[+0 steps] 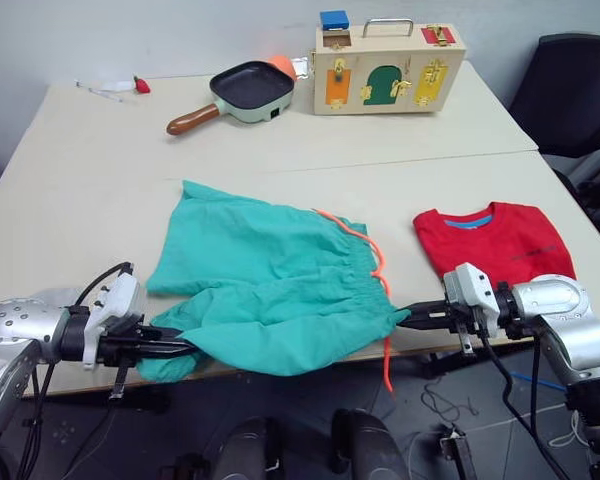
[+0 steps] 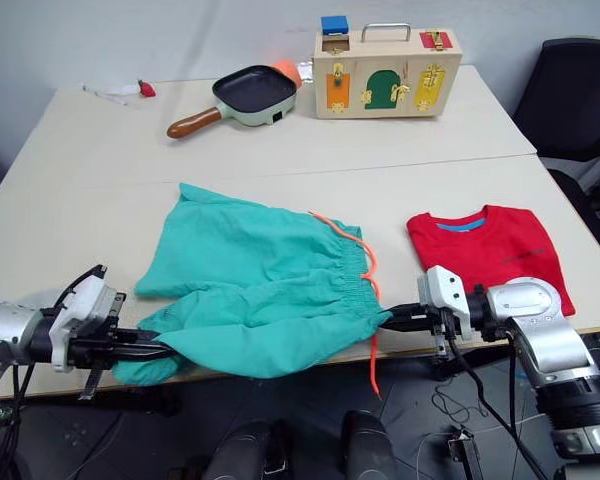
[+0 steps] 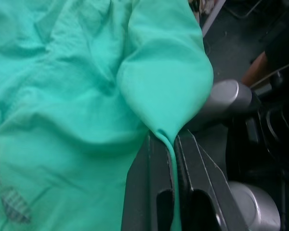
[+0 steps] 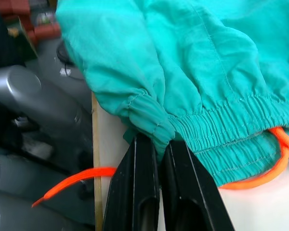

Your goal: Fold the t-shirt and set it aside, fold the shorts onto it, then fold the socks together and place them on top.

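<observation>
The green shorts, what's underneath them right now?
The shorts lie on bare table, their near edge pinched by the left gripper and right gripper. Anything beneath the fabric is covered.

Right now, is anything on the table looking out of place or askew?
Yes: the orange drawstring of the shorts dangles over the table front edge, beside the right end effector, where it could snag.

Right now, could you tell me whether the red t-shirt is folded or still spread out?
Folded. The t-shirt lies as a compact rectangle, sleeves tucked away, collar showing, on the table beside the shorts.
</observation>
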### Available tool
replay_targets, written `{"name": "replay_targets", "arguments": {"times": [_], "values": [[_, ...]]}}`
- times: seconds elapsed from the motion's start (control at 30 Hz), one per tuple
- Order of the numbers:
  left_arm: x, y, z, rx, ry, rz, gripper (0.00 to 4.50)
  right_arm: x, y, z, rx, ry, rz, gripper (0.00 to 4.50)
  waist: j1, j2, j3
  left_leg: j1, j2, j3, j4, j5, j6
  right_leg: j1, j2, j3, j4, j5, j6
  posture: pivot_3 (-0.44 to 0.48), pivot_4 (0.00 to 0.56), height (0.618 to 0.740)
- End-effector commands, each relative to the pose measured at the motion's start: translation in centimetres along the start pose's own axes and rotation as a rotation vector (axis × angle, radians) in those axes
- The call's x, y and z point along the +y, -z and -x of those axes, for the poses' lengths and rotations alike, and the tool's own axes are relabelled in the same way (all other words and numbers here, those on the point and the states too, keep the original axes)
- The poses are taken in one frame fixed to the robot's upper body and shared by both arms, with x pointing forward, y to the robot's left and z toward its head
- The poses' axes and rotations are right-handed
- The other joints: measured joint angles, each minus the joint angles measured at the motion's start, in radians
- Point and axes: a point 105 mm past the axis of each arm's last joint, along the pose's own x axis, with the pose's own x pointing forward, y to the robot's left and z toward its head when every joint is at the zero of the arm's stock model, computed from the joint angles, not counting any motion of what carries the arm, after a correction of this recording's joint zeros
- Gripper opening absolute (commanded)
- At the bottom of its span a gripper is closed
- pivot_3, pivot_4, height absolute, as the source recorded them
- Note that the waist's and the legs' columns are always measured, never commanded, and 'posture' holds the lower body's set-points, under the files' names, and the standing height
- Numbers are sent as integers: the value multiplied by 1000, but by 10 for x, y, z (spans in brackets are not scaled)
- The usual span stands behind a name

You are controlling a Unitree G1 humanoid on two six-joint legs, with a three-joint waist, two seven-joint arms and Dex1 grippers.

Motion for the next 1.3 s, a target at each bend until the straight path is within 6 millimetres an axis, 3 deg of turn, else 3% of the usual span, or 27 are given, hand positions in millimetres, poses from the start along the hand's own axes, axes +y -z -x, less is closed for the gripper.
{"name": "replay_targets", "arguments": {"times": [0.03,0.17,0.33,0.53,0.7,0.77,0.9,1.03,1.13,1.2,1.23,1.3], "values": [[17,-39,13,-119,-35,37,47,-13,-40,4,-137,33,-110,2,0,0,0,0,0,0,1,0,1,0,0,0,1,0,0,0,150,740],[55,-72,24,-160,-137,-17,47,-31,-57,9,-165,66,-231,2,0,0,0,1,-1,0,2,2,2,1,0,0,2,0,1,0,150,740],[108,-89,23,-107,-254,-100,47,-72,-71,0,-225,199,-349,2,1,0,0,0,-2,2,2,2,2,0,7,-1,2,1,2,0,150,740],[162,-95,10,-103,-398,-90,47,-110,-66,-29,-252,409,-472,2,-1,-1,0,-4,-1,5,2,2,3,-2,14,-2,3,3,5,0,150,740],[190,-84,5,-59,-565,-79,47,-128,-57,-39,-274,570,-464,2,-6,-1,0,-18,-1,7,4,3,4,-17,14,-1,4,3,7,0,150,740],[198,-81,6,-63,-629,-79,471,-135,-59,-36,-328,634,-460,0,-7,-1,0,-18,-1,7,3,3,4,-17,14,-1,4,3,7,0,150,740],[208,-72,17,-74,-767,-83,1586,-140,-62,-24,-370,718,-395,1141,-8,-1,0,-18,-1,7,6,3,4,-17,14,-1,5,4,8,0,150,740],[213,-76,47,-148,-942,-167,2831,-138,-68,-7,-373,754,-265,2502,-9,-2,0,-18,-1,7,9,3,5,-16,14,1,6,4,9,0,150,740],[206,-86,65,-210,-982,-265,3827,-124,-74,-6,-359,667,-170,3582,-9,-2,0,-18,-1,7,10,3,5,-16,14,1,8,4,9,0,150,740],[194,-98,70,-226,-939,-408,4413,-100,-83,-13,-343,524,-31,4236,-9,-2,0,-18,0,7,11,3,5,-16,14,1,9,4,9,0,150,740],[188,-101,71,-222,-909,-460,4500,-89,-85,-17,-332,458,24,4474,-8,-2,0,-18,0,7,11,3,5,-16,14,1,9,4,9,0,150,740],[172,-102,63,-198,-786,-552,4500,-65,-80,-29,-253,311,113,4474,-7,-2,0,-18,0,7,11,3,5,-16,14,0,9,4,9,0,150,740]]}}
